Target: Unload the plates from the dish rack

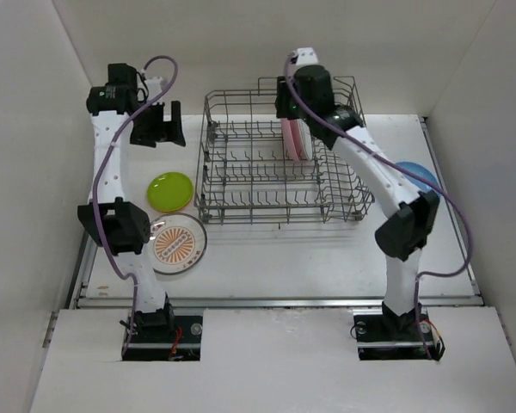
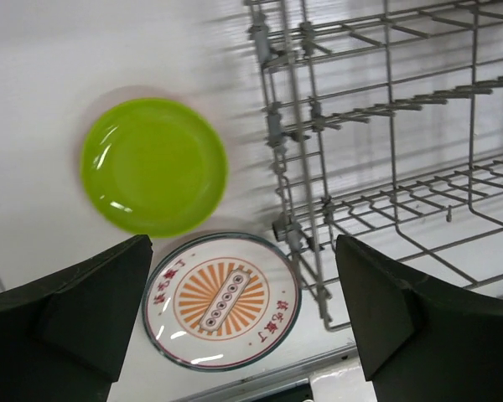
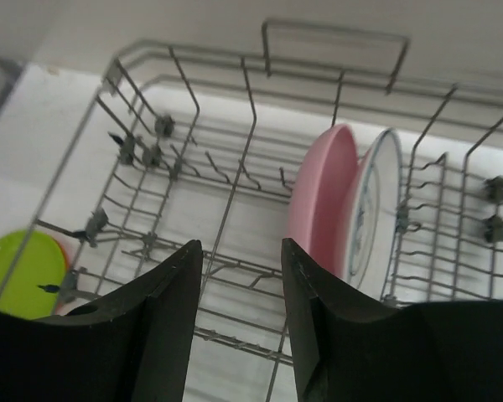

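In the dish rack, at 1 o'clock from its centre: a pink plate and a white blue-rimmed plate, upright among the tines, side by side. Bare tines across the rack's left half. Over the rack's wires, the right gripper, jaws spread and pinching nothing, with the pink plate's edge just off at 2 o'clock.

Flat on the table, at 9 o'clock of the rack: a lime green plate. At 6 o'clock of it, a white plate with an orange sunburst, rims close or touching, just beside the rack's near-left corner. Above that side, the left gripper, jaws wide apart, holding nothing.

At 3 o'clock of the rack, a blue plate, partly behind the right arm, near the table's right edge.
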`<state>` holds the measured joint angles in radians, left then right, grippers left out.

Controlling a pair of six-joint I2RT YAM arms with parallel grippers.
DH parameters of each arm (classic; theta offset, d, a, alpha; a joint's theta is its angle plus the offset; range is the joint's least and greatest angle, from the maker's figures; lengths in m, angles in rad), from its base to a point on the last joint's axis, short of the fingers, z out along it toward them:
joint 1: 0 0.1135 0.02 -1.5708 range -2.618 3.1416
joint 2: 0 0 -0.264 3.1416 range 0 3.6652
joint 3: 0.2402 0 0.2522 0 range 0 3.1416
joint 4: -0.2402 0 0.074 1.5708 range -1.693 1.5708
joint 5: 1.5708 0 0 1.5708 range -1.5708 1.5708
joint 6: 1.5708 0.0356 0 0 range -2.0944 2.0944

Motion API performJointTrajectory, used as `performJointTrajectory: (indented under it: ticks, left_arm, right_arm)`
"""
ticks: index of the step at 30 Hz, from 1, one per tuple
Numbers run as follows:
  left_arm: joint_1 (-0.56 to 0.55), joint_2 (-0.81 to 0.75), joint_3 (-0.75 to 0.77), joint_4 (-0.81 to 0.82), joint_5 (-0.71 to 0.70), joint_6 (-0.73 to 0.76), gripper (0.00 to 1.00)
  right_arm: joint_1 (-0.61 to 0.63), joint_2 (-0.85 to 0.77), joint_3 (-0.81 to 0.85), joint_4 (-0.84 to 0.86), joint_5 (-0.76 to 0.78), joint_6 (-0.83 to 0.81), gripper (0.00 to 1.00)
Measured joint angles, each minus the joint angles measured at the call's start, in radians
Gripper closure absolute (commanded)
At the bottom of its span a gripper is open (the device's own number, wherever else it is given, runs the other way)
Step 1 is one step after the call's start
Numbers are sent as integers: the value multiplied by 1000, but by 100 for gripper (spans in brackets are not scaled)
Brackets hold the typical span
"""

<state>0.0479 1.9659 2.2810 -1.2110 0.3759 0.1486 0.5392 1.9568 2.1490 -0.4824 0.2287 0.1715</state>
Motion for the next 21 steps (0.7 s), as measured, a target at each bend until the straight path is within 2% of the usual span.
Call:
performJointTrajectory:
  ticks: [4, 7, 9, 18, 21]
  left_arm:
    - [60, -46, -57, -9, -11, 1, 9]
    - [80, -47, -99, -27, -9, 3, 9]
    - [83, -45, -127, -40, -7, 5, 9]
    - [80, -40, -167, -63, 3, 11, 9]
    - [80, -32, -166, -66, 5, 11, 9]
  right_arm:
    - [30, 145, 19, -2, 9, -13, 56]
    - [34, 209, 20, -5, 41, -15, 62]
    - [35, 228, 21, -10, 77, -15, 62]
    - [66, 195, -20, 0, 167, -36, 62]
    - [78, 169, -39, -1, 188, -41, 58]
